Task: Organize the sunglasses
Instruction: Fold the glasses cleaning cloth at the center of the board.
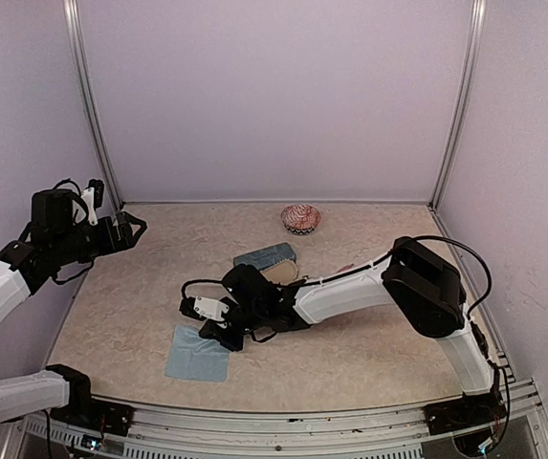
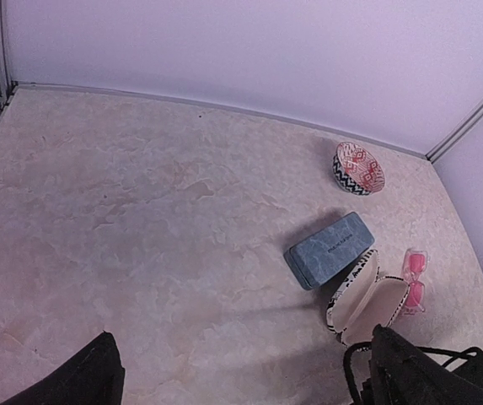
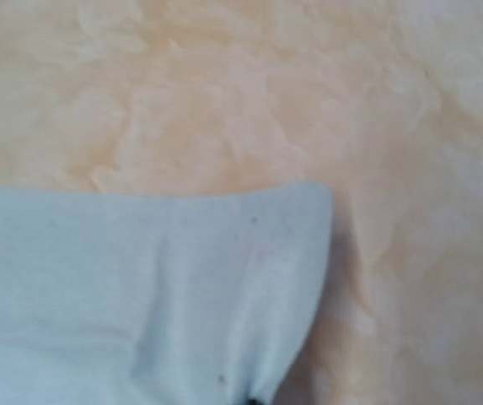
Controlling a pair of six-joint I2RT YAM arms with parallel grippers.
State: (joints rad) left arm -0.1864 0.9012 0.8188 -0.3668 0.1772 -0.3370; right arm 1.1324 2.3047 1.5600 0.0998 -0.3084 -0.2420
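The slim pink-red sunglasses (image 2: pixel 414 280) lie folded on the table to the right of an open black-and-white patterned case (image 2: pixel 366 301). The dark reddish-brown pair is out of view. My right gripper (image 1: pixel 222 335) reaches left across the table and is down at the top right corner of a light blue cloth (image 1: pixel 197 355). In the right wrist view the cloth (image 3: pixel 140 295) bunches toward one dark fingertip at the bottom edge. My left gripper (image 1: pixel 136 229) is open and empty, held high at the far left.
A blue-teal hard case (image 2: pixel 330 250) lies shut beside the open patterned case (image 1: pixel 281 273). A red-patterned bowl (image 1: pixel 300 219) sits near the back wall. My right arm (image 1: pixel 350 287) spans the middle of the table. Walls close in the back and sides.
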